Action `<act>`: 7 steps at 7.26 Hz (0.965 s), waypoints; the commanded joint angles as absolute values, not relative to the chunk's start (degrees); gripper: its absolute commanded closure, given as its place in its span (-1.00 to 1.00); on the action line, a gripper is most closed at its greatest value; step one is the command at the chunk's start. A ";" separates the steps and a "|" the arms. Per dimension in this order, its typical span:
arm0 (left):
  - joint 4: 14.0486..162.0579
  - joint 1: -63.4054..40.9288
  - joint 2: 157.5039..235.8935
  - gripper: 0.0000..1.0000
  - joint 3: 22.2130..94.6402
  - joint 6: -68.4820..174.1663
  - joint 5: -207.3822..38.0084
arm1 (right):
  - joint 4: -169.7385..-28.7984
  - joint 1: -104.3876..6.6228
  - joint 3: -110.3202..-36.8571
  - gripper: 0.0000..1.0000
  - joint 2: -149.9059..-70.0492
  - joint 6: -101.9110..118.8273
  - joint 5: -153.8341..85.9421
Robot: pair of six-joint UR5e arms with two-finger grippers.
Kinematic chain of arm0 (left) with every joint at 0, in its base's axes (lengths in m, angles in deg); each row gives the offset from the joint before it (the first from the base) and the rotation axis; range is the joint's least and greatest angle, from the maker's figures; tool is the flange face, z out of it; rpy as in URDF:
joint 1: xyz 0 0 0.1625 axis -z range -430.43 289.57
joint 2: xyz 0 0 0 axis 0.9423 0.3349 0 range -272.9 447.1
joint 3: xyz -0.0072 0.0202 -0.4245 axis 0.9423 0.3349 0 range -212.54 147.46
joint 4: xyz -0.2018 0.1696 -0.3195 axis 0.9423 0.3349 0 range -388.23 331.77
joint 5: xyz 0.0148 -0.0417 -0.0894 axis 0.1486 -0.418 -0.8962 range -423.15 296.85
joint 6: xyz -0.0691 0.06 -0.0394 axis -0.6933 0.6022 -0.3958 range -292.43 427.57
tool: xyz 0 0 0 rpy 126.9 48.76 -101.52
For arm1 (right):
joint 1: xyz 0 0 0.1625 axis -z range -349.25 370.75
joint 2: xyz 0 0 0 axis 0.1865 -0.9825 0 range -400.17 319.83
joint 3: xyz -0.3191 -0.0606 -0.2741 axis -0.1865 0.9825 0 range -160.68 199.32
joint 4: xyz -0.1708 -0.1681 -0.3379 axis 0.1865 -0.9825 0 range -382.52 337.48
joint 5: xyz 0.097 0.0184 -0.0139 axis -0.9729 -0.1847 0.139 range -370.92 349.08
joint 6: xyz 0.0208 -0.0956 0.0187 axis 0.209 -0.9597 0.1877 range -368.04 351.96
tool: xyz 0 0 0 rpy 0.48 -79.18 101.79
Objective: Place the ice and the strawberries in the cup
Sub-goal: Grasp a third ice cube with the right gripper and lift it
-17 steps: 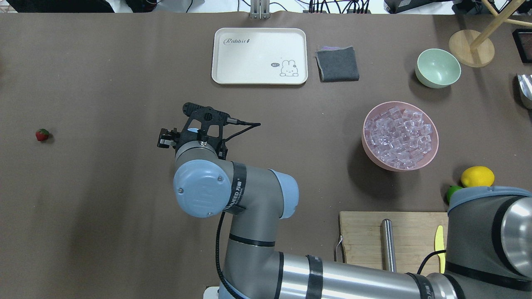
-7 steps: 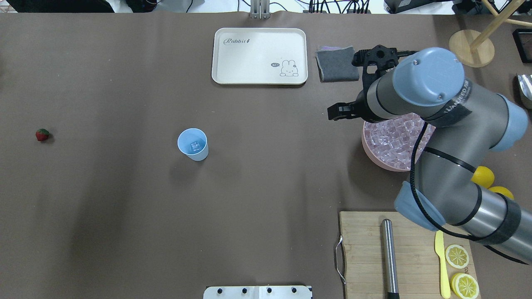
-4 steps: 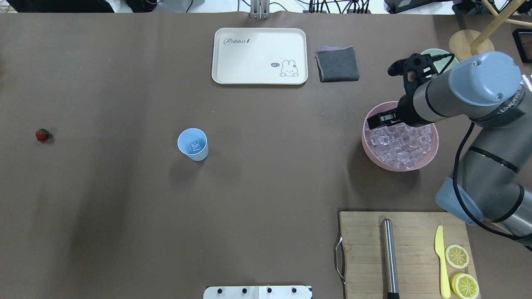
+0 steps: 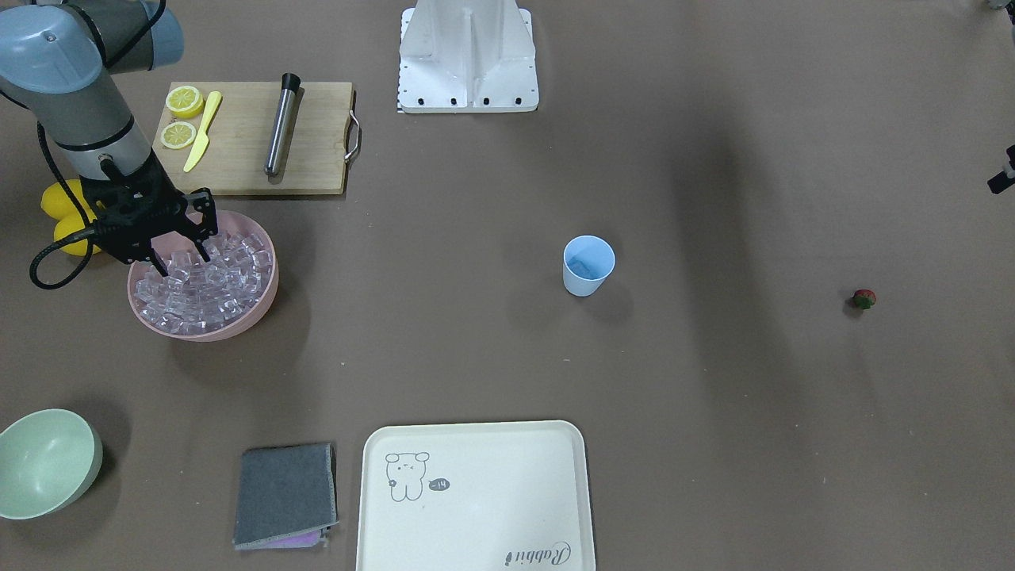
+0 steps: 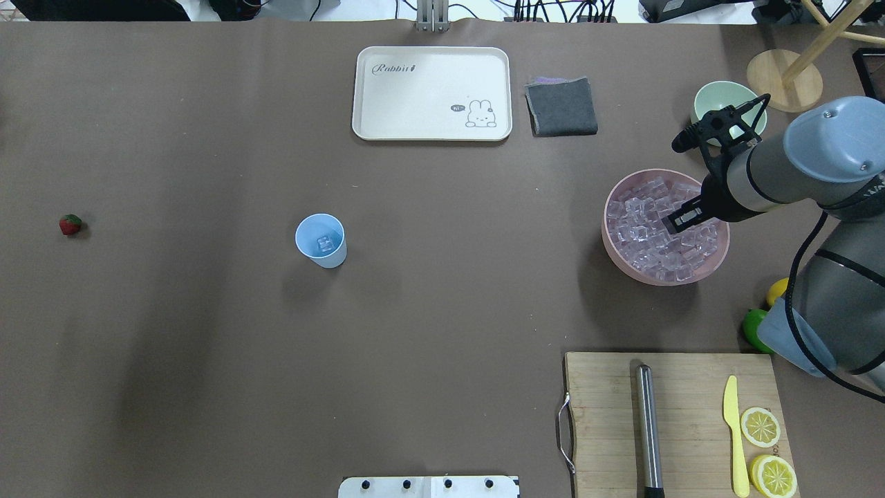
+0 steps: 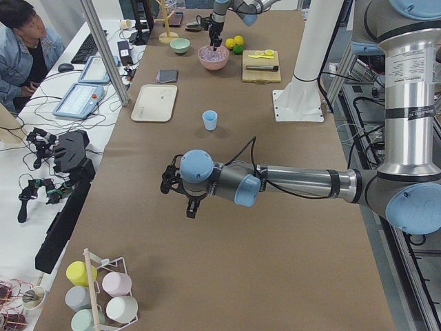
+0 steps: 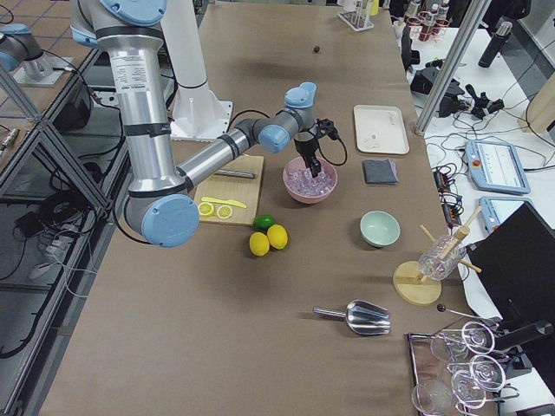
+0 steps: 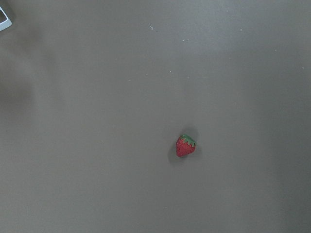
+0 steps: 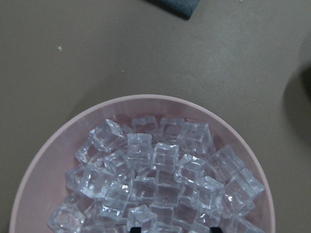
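Note:
The light-blue cup (image 5: 321,240) stands upright mid-table with one ice cube (image 5: 323,243) in it; it also shows in the front view (image 4: 588,266). The ice (image 5: 646,232) fills the pink bowl (image 5: 612,245). My right gripper (image 5: 681,221) is open, its fingertips (image 4: 204,255) above the cubes (image 9: 160,179); it holds nothing. The strawberry (image 5: 70,224) lies alone far left and shows in the left wrist view (image 8: 185,145). My left gripper (image 6: 190,207) hangs above that area; I cannot tell whether it is open or shut.
A cream tray (image 5: 429,93) and a grey cloth (image 5: 561,106) lie at the far edge. A pale green bowl (image 5: 712,104) stands behind the pink bowl. A cutting board (image 5: 601,408) holds a steel rod, a yellow knife and lemon slices. Two lemons and a lime (image 5: 752,321) sit beside it.
My right arm has swung from over the cup to the pink bowl and lowered its open gripper toward the ice. The cup, uncovered, shows one cube inside.

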State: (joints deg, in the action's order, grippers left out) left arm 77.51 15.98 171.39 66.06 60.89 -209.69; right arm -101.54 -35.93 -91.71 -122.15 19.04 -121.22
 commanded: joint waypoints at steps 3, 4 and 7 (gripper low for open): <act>77.51 16.05 171.39 -0.96 66.07 60.89 -209.67 | -101.45 -33.39 -90.99 0.05 -122.35 26.36 -122.11; 77.51 15.96 171.39 -0.96 66.07 60.81 -209.67 | -101.36 -32.85 -91.25 0.06 -122.52 27.54 -122.11; 77.51 15.96 171.39 -0.96 66.07 60.89 -209.67 | -93.06 -32.84 -89.41 0.09 -125.76 27.55 -123.94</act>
State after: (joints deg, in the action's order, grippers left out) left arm 77.51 15.97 171.39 66.07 60.85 -209.67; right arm -97.85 -32.89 -90.55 -124.01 27.34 -122.69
